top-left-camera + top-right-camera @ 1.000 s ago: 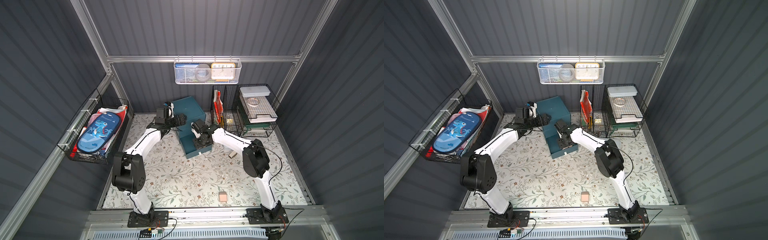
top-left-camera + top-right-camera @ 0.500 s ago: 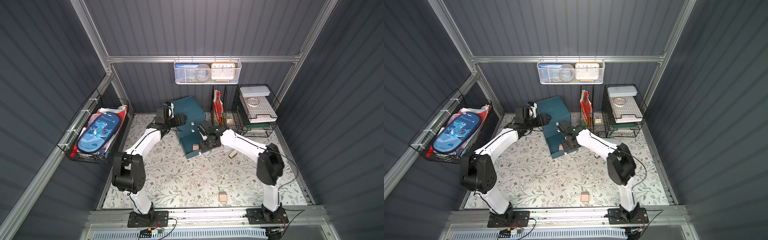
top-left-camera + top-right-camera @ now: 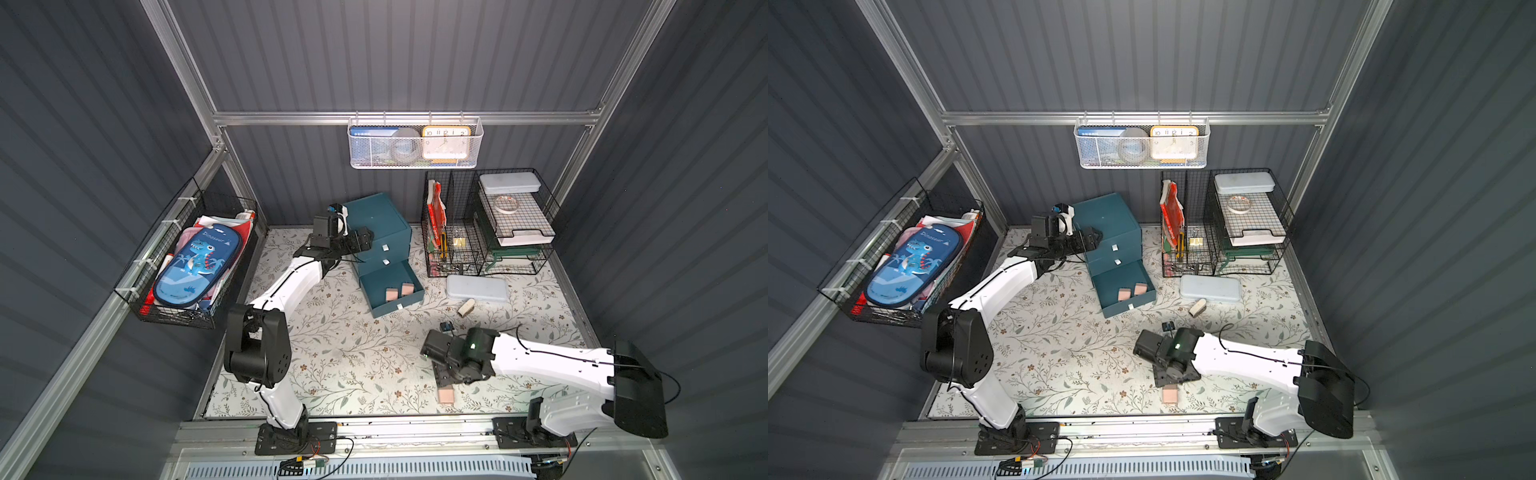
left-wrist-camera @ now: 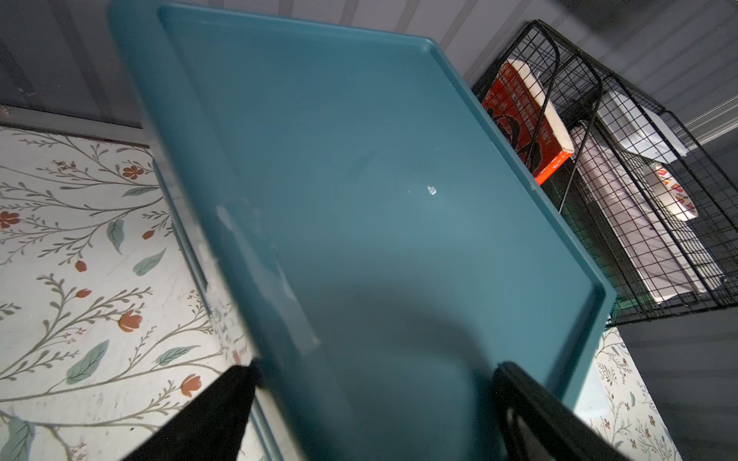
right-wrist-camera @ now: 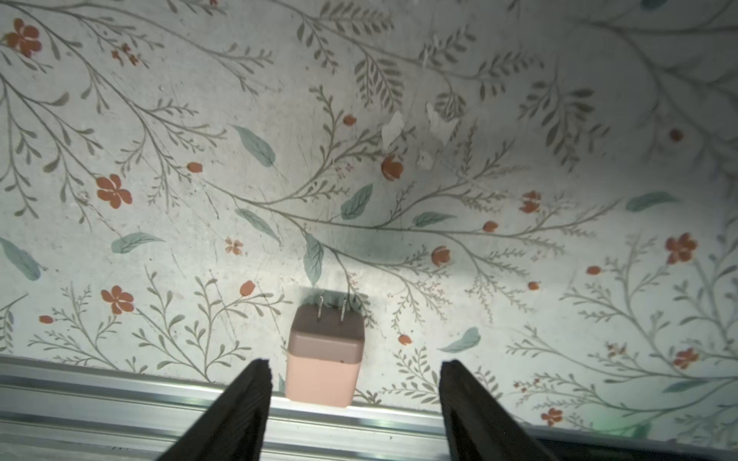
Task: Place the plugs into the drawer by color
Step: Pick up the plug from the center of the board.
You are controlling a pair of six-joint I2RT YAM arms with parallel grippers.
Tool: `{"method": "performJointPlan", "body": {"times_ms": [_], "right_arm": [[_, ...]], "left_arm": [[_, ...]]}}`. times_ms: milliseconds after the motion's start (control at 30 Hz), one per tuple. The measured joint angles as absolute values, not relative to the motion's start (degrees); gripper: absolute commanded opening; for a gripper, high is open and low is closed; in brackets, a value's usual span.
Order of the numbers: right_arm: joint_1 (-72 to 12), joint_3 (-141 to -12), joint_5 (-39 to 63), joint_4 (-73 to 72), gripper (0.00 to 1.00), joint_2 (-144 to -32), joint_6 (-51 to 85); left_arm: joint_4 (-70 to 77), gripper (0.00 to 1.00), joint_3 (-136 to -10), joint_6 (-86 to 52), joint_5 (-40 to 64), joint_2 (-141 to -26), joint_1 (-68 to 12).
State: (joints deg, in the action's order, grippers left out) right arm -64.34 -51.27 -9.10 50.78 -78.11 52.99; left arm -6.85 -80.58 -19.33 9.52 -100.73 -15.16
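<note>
1. The drawer stands at the back of the mat; its lowest tray juts forward, holding a plug and, right of it, a second plug.
2. The wire rack stands right of the drawer, with the flat case before it.
3. A third plug lies by the front rail, between the fingers of my right gripper, touching neither.

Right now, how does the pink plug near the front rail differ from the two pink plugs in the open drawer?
The lone pink plug lies on the floral mat; the pair of pink plugs sits inside the pulled-out bottom drawer. The right tool hovers open over the lone plug; no tool is over the pair. Its prongs show; the pair's cannot be made out. All are peach pink rounded cubes.
</note>
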Motion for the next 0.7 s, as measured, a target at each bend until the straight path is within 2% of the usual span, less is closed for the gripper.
{"method": "performJointPlan", "body": {"times_ms": [300, 467, 567, 700], "right_arm": [[-67.94, -47.55, -6.98, 44.97, 0.73, -80.73, 60.34], [-68.16, -47.16, -6.5, 42.96, 0.68, -84.38, 61.21], [-68.25, -46.44, -6.11, 42.28, 0.64, -86.28, 61.69], [-68.6, -46.09, -6.0, 41.8, 0.49, -86.98, 62.33]], "left_arm": [[-6.76, 0.97, -80.58, -19.49, 9.13, -100.73, -15.4], [-6.7, 0.97, -80.58, -19.49, 9.1, -100.73, -15.4], [-6.7, 0.97, -80.58, -19.49, 9.1, -100.73, -15.4], [-6.68, 0.97, -80.58, -19.51, 9.1, -100.73, -15.4]]}}
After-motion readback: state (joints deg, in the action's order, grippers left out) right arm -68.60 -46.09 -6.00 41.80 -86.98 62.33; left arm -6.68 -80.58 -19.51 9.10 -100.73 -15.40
